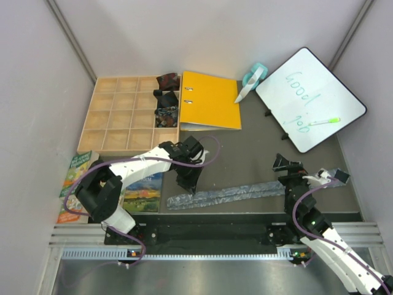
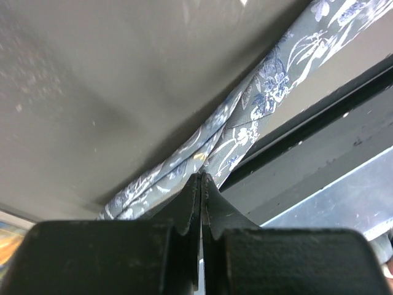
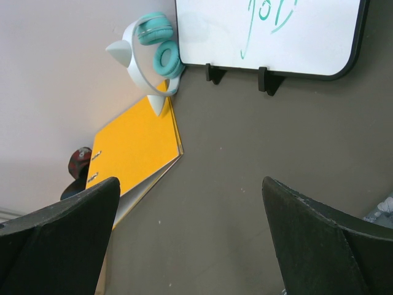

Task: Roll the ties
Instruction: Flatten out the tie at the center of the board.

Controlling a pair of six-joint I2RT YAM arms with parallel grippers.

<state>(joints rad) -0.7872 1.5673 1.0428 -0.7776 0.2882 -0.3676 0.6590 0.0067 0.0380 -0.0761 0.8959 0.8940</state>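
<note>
1. The left gripper (image 2: pixel 201 181) is closed, its two black fingers pressed together on the grey-blue tie (image 1: pixel 245 190) near the tie's left end; the wrist view shows the flowered fabric bunched and folded right at the fingertips.
2. The tie lies stretched out across the near part of the dark table (image 1: pixel 245 153), running from below the left gripper towards the right arm, rising slightly to the right; its near edge sits close to the table's front rail.
3. The right gripper (image 3: pixel 190 184) stands wide apart and holds nothing; it is poised near the tie's right half (a scrap of the fabric shows at the right edge of its wrist view).
4. Three small finished rolls sit in the right-hand column of the wooden tray (image 1: pixel 116 117) at far left: a dark red roll (image 1: pixel 167 81), a black roll (image 1: pixel 163 97) and a speckled roll (image 1: pixel 166 115).
5. Beside the tray lies an orange binder (image 1: pixel 210 100); mint headphones (image 1: pixel 253 77) rest at its far right corner; a whiteboard (image 1: pixel 310 98) with a green marker (image 1: pixel 323 121) is propped to the right; books (image 1: pixel 77 178) lie at near left.
</note>
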